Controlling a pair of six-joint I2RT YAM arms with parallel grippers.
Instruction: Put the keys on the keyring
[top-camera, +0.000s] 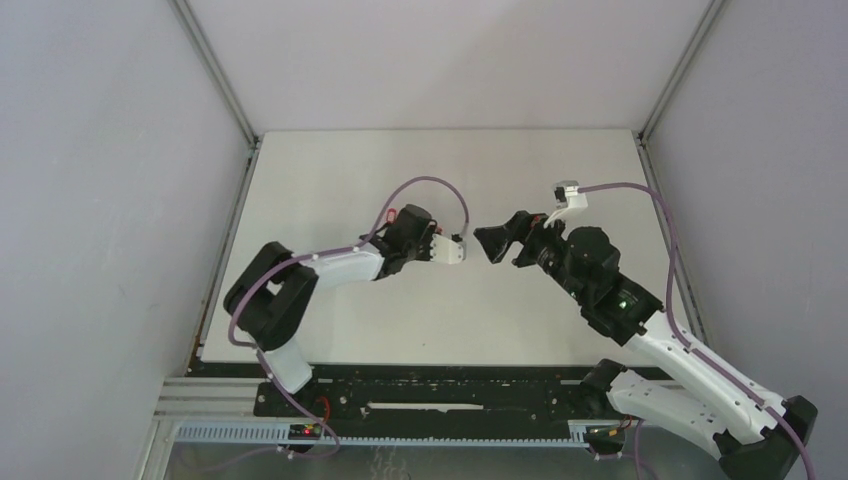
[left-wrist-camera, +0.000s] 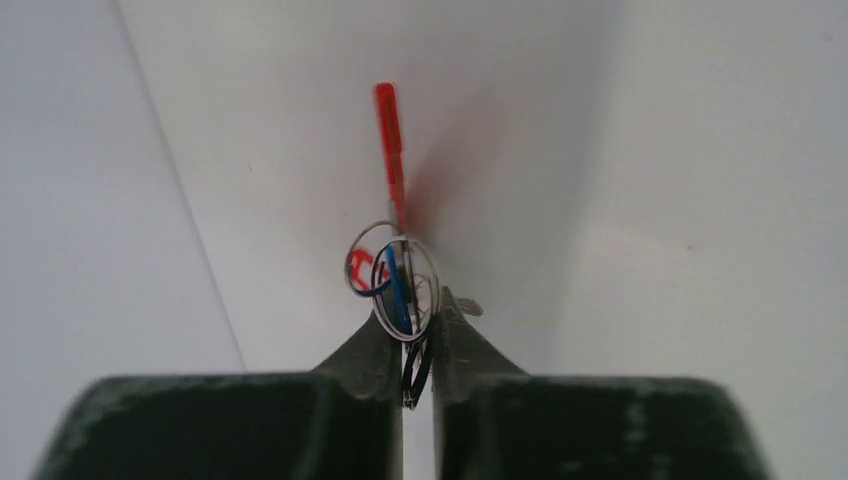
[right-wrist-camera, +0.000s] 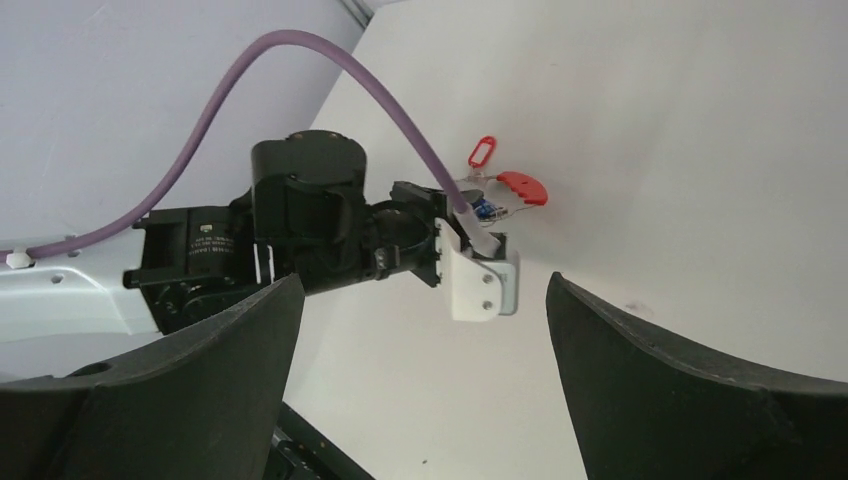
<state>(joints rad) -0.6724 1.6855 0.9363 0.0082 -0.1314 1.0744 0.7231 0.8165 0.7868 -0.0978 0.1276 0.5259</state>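
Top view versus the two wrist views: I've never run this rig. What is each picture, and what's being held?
The top view looks down on the table where two robot arms work. The other two pictures come from a camera on each wrist, looking along that arm's own fingers. The left gripper is shut on the keyring, its red band sticking out. A blue tag and a red tag sit among its rings; whether they are threaded on, I cannot tell. The right gripper is open, holding nothing, facing the left one.
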